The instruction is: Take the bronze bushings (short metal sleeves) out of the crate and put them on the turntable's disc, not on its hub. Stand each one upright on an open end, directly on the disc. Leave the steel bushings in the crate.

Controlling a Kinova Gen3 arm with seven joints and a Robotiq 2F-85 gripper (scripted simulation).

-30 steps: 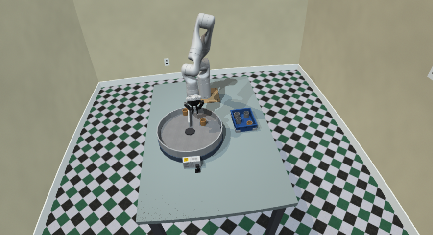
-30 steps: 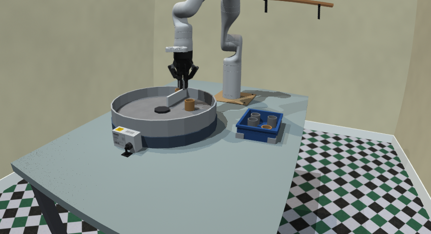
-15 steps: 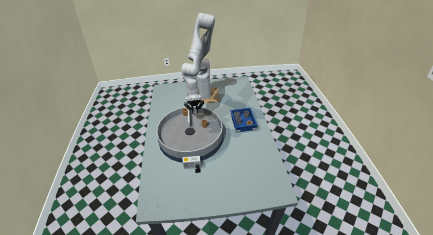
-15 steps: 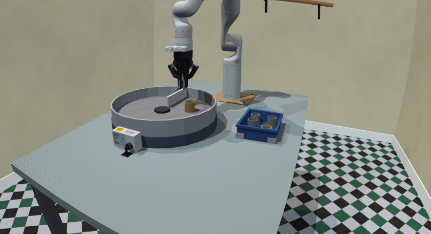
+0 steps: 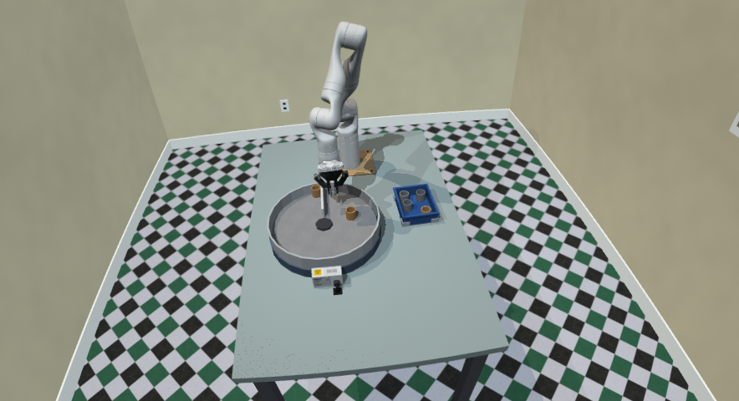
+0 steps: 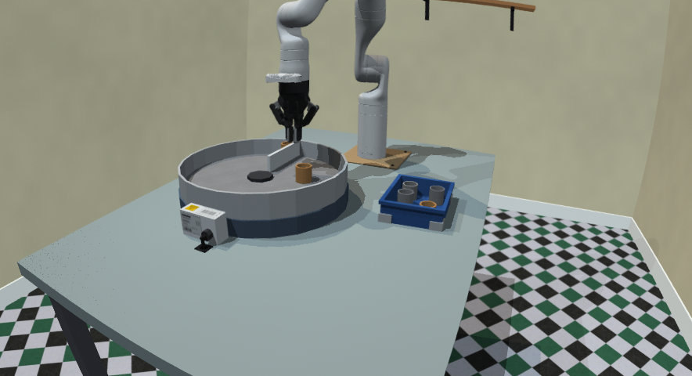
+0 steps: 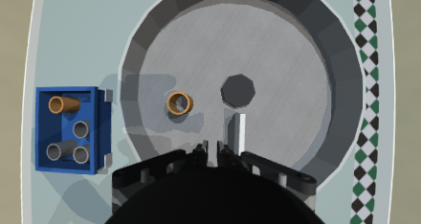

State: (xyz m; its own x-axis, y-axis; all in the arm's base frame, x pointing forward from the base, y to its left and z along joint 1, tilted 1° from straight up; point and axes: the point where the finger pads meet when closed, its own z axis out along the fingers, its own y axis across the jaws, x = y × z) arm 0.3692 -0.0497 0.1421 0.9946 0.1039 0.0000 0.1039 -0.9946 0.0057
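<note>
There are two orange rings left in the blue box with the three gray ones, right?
Not quite. Only one bronze bushing is left in the crate, beside the three steel bushings; the top view shows this. Two other bronze ones stand on the turntable.

Far bronze bushing (image 6: pixel 285 143) mostly hidden behind the hand (image 6: pixel 293 133) and divider (image 6: pixel 284 156).
</note>
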